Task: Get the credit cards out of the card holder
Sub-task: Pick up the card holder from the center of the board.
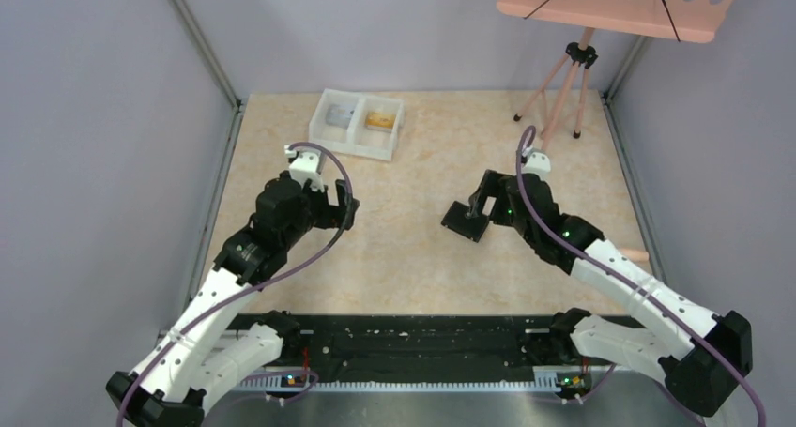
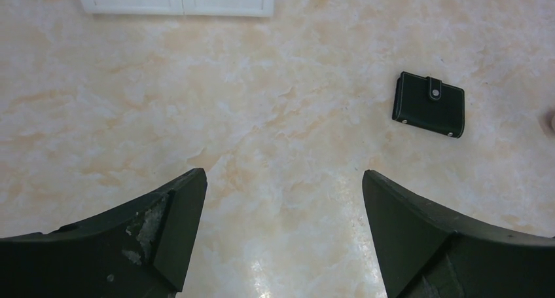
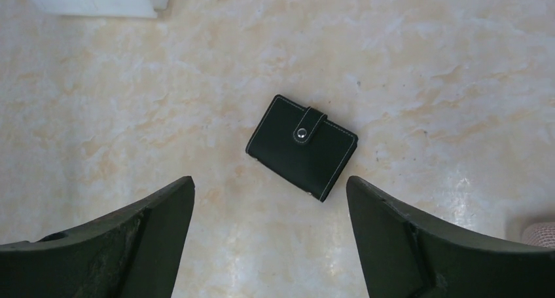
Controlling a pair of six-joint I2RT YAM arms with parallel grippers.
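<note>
The card holder (image 3: 302, 146) lies flat on the table (image 1: 413, 258), snapped shut (strap up), at 12 o'clock of the right tool (image 3: 268, 183), whose jaws gape wide and empty. The left tool (image 2: 285, 177) is equally wide and empty. At 10 o'clock of the holder, a white tray (image 1: 357, 124) contains an orange-gold card (image 1: 380, 120).

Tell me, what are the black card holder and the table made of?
The card holder looks like matte black leather or imitation: pale edge stitching, shiny metal snap. The table looks like glossy beige marble-patterned laminate or stone; lights reflect in it.
</note>
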